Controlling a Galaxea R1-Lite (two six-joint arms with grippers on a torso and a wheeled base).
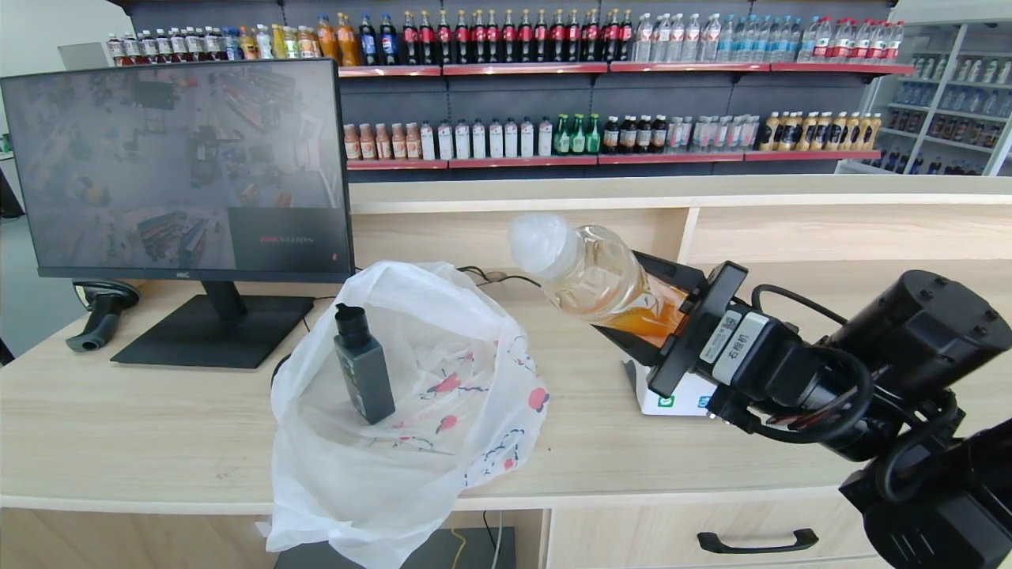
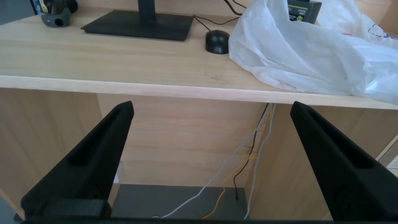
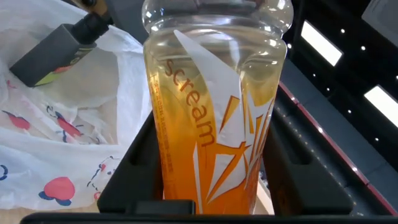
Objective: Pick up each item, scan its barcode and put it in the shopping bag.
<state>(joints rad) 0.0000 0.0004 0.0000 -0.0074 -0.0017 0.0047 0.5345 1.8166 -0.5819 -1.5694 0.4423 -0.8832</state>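
Clamps the orange drink bottle (image 1: 593,276) by its lower half in the right gripper (image 1: 644,308), raised just right of the shopping bag (image 1: 443,427), cap tilted toward it. Holds the left gripper (image 2: 211,107) spread wide, low in front of the bag. Could well snag the limp rim on lowering, or knock the grey bottle (image 1: 364,367) inside. Might also drag the bag, already overhanging the counter (image 1: 158,442) edge, off it.

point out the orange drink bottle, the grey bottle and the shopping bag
orange drink bottle (image 1: 607,288), head view, middle of its body
grey bottle (image 1: 365,373), head view, front face
shopping bag (image 1: 484,356), head view, right side wall
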